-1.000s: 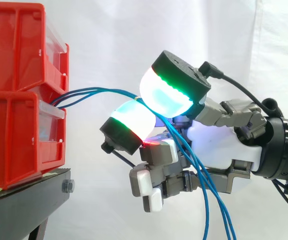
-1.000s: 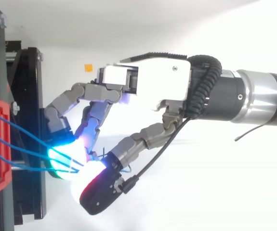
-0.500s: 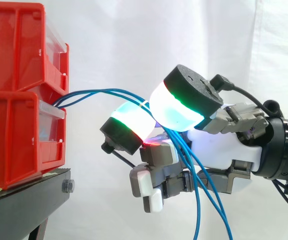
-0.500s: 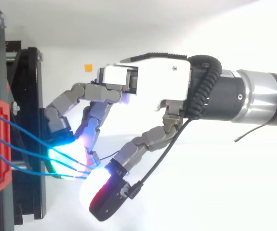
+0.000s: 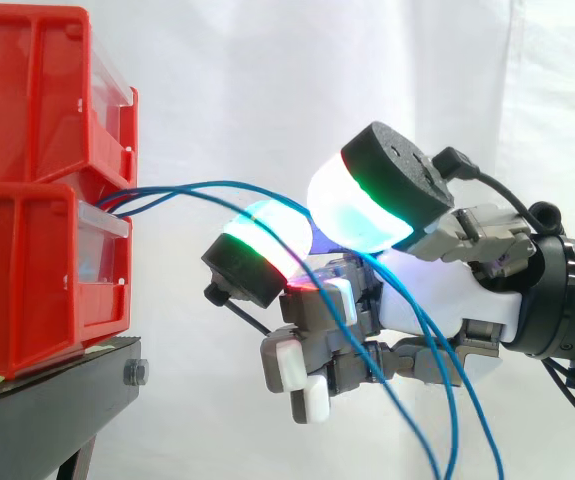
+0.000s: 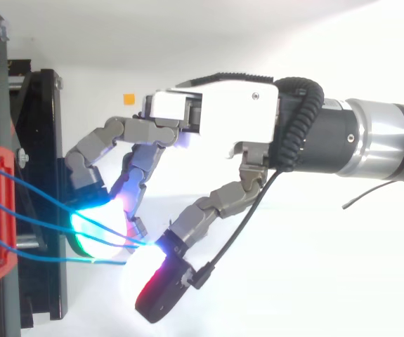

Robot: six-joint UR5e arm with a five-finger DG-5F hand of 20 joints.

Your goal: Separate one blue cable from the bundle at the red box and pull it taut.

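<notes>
The blue cables run out of the red box on the bench, arc slackly across to the hand, and drop away below it. The separating step looks unfinished, since several strands converge together at the hand and none is taut; the next move calls for keeping one strand, shedding the rest and drawing back from the box. The hand is curled round the cables, which pass between its glowing pads, more loosely gathered than firmly pinched.

bins stacked on stand left, cables leading right to hand
</notes>
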